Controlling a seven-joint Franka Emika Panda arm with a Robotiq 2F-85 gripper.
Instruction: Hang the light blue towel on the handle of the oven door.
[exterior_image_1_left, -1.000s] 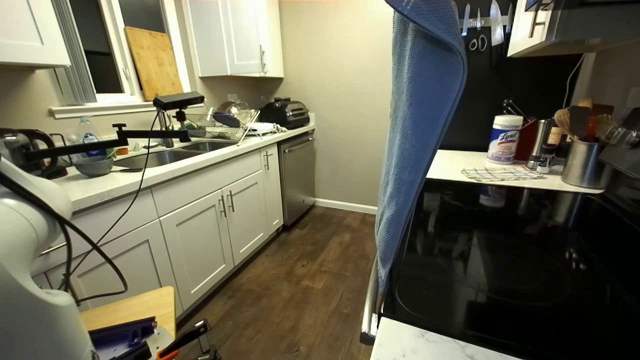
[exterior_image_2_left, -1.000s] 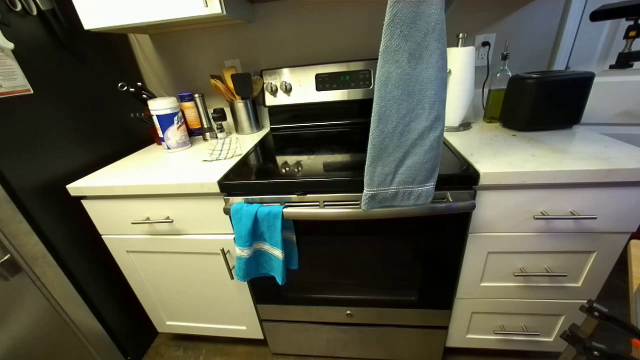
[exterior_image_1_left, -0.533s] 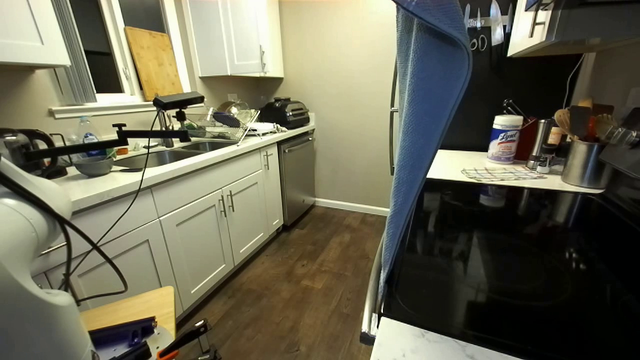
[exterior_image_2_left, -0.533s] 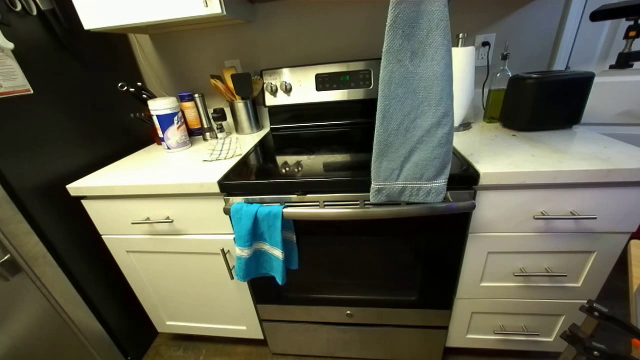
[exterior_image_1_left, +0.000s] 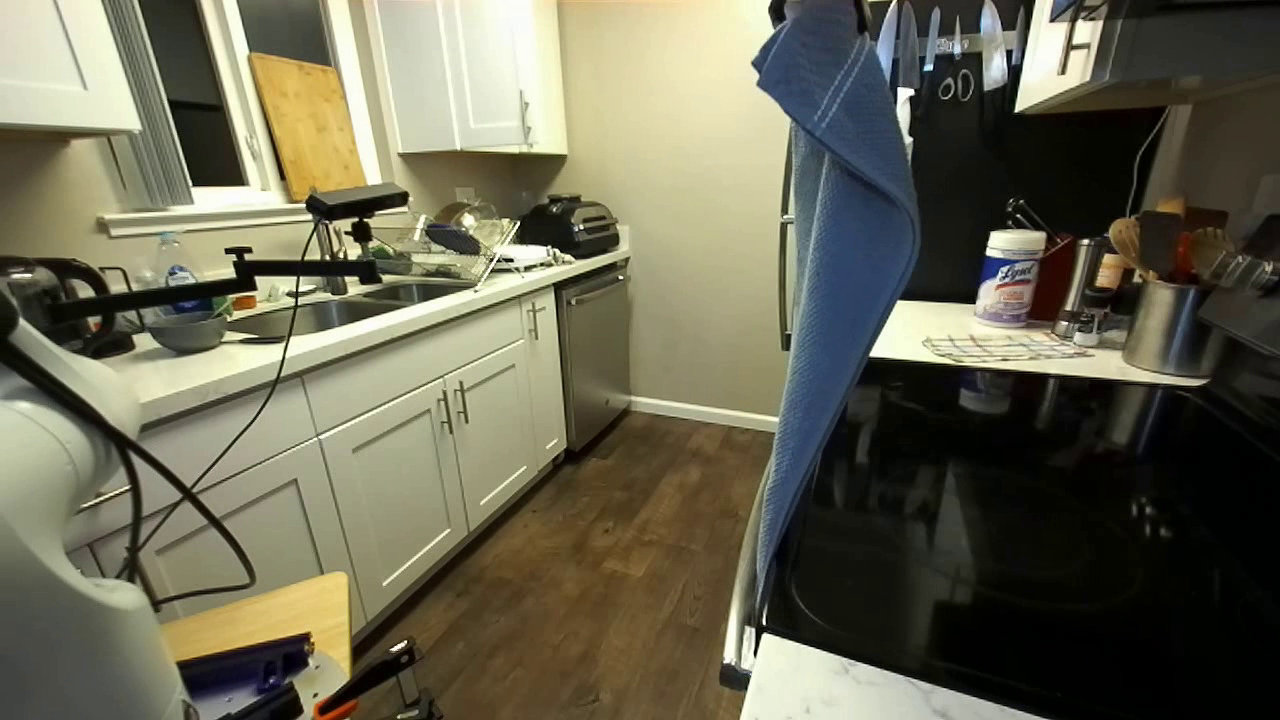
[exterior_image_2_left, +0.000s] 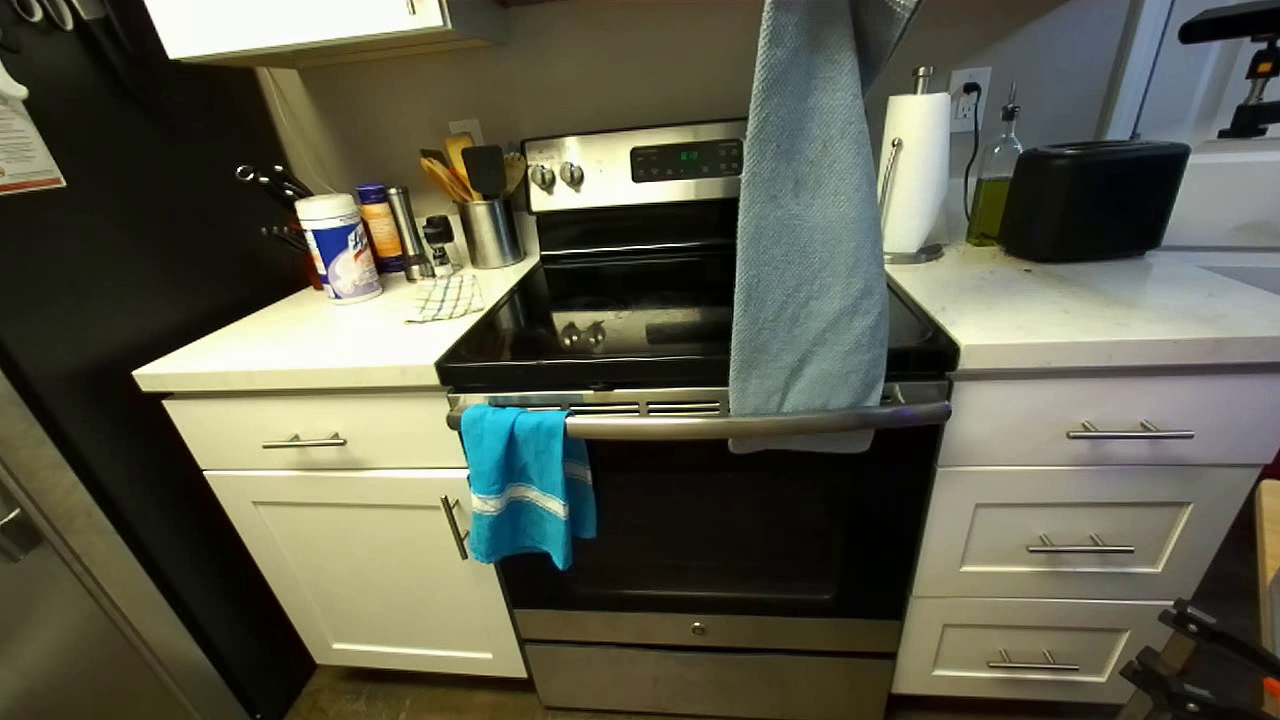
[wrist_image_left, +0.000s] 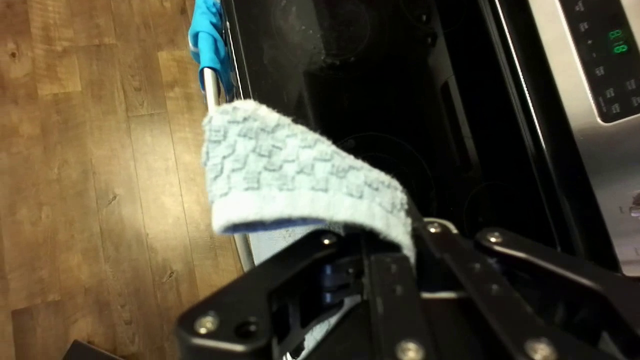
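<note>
fingers (wrist_image_left: 312, 250) pinch the light blue towel (exterior_image_2_left: 808, 230); with little hem (exterior_image_2_left: 800, 443) behind the handle (exterior_image_2_left: 655, 428) below them, early release could drop it.

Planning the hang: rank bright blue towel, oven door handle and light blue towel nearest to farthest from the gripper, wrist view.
1. Light blue towel: held in the gripper.
2. Oven door handle: left, by its nearest stretch.
3. Bright blue towel: upper left.
</note>
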